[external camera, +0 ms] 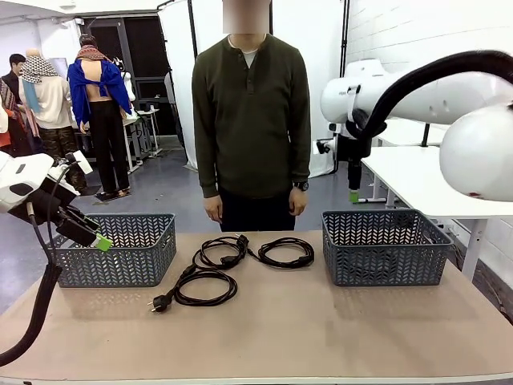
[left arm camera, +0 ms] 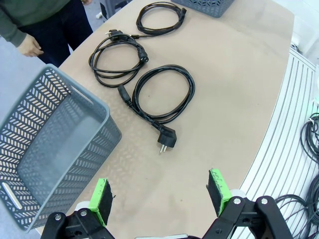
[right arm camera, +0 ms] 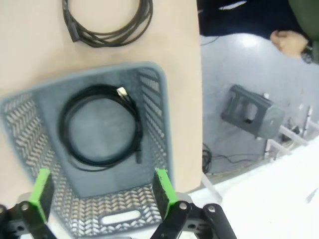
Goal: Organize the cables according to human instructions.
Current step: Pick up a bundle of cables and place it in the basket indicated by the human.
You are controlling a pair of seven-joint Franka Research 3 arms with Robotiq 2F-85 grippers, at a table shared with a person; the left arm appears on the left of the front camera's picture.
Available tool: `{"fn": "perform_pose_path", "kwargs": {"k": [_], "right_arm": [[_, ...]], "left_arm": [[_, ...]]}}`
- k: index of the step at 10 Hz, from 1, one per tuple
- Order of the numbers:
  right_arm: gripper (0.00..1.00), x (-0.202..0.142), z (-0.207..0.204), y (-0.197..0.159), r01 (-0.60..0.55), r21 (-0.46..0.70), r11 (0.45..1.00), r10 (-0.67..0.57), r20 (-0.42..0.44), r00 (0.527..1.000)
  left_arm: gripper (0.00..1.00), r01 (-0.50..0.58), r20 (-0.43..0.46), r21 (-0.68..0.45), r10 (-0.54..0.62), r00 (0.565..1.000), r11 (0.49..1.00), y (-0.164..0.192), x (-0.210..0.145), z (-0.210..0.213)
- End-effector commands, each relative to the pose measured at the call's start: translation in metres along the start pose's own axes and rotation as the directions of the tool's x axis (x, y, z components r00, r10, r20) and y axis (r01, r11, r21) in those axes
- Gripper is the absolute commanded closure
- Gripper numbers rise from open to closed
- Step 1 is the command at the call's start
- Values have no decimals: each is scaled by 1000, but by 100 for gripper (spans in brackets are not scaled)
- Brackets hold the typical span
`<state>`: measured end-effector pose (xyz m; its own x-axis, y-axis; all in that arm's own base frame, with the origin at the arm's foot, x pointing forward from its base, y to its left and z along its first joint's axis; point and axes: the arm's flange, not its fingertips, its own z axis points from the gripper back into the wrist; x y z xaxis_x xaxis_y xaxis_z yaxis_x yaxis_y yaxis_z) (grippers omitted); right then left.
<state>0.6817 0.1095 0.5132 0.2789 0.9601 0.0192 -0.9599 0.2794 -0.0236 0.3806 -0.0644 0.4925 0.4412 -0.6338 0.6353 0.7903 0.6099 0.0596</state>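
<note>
Cables (external camera: 232,259) coiled mid-table; fourth cable (right arm camera: 137,129) inside right basket (right arm camera: 157,109).

1. A white brick wall (external camera: 417,32) is rising behind and above the right claw (external camera: 353,192).
2. A white side table (external camera: 413,183) is standing just beside that claw, on its outer side.
3. A grey floor (external camera: 160,188) is spreading out beyond the left claw (external camera: 100,241), catching pale overhead light.
4. A tan tabletop (external camera: 280,329) is lying below both claws.
5. A white screen (external camera: 178,88) is standing far beyond them.
</note>
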Motion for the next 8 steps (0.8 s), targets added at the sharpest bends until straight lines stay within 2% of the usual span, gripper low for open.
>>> {"fn": "perform_pose_path", "kwargs": {"k": [1, 5, 8], "right_arm": [[0, -4, 1, 53, 71, -2, 997, -71, 63, 996], [0, 1, 3, 136, 81, -37, 996, -73, 188, 980], [0, 7, -13, 176, 70, -56, 996, -54, 249, 967]], "left_arm": [[0, 11, 12, -17, -11, 1000, 1000, 3, -2, 0], [0, 11, 12, -17, -11, 1000, 1000, 3, -2, 0], [0, 11, 12, -17, -11, 1000, 1000, 3, -2, 0]]}}
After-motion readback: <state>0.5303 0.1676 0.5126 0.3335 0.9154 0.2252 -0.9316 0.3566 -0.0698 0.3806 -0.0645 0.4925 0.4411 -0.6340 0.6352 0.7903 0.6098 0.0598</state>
